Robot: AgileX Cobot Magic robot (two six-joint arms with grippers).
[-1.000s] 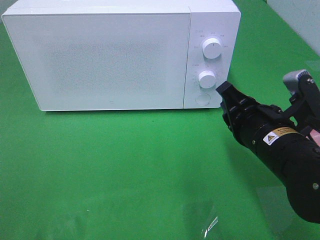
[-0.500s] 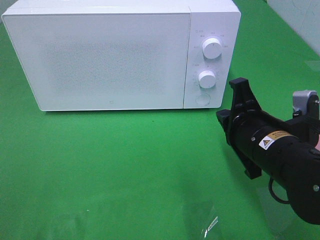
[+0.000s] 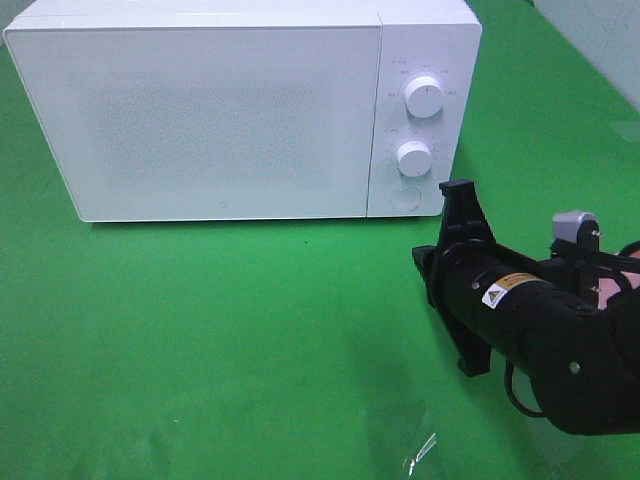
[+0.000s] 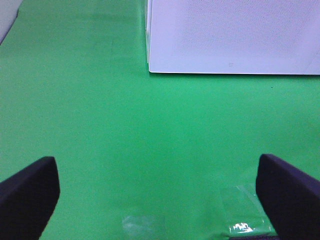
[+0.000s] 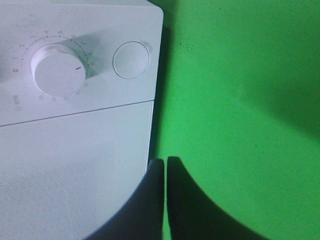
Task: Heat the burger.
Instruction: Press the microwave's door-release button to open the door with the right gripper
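The burger is out of view. A white microwave (image 3: 220, 110) stands at the back of the green cloth with its door closed; the left wrist view shows the microwave's lower front corner (image 4: 230, 35). Its panel carries an upper knob (image 3: 424, 97), a lower knob (image 3: 414, 158) and a round button (image 3: 405, 198). My right gripper (image 3: 458, 190) is shut on nothing, just right of and below the button, apart from the panel. In the right wrist view the right gripper (image 5: 165, 162) shows closed fingers below the lower knob (image 5: 56, 70) and the button (image 5: 131, 60). My left gripper (image 4: 159, 172) is open over bare cloth.
Green cloth covers the table. A crinkled piece of clear film (image 3: 420, 445) lies near the front edge, and the film (image 4: 245, 220) also shows beside the left gripper's finger. A pale wall (image 3: 600, 40) rises at the back right.
The right gripper closed fully, rolled about its axis, and moved down and slightly toward the front and left. The left gripper stayed open.
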